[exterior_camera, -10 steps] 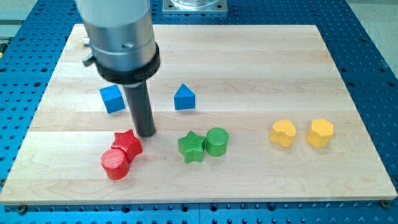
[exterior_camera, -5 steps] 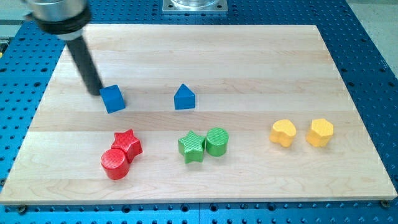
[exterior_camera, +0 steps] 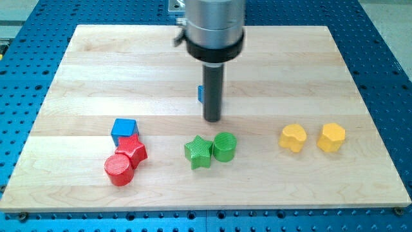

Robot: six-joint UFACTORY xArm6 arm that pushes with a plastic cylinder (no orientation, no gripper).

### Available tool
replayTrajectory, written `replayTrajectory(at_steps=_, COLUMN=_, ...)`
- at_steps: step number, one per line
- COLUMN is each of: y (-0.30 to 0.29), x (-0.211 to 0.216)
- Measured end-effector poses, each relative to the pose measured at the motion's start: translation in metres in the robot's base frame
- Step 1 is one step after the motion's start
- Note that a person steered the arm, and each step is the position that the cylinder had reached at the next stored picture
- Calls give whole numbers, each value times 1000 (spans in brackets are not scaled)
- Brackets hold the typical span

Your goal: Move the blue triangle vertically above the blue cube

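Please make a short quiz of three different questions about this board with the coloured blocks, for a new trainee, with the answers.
1. True or false: the blue cube touches the red star.
2. Multiple choice: which block does the rod mostly hide? A) the green star B) the blue triangle C) the red cylinder
3. Fill in: my tip stands toward the view's top from the green ______.

Key
1. True; the cube sits against the star's upper edge.
2. B; only a blue sliver shows at the rod's left side.
3. cylinder
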State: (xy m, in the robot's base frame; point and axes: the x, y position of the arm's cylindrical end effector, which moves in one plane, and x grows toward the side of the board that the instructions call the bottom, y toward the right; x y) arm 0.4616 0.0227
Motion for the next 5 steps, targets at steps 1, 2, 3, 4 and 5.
replayTrajectory(at_steps=1, y=52, x=-38)
replayTrajectory(at_steps=2, y=13, x=-64)
replayTrajectory(at_steps=3, y=-79, x=-49)
replayTrajectory(at_steps=4, y=-13, x=-68)
replayTrajectory(at_steps=5, y=-14, x=-25)
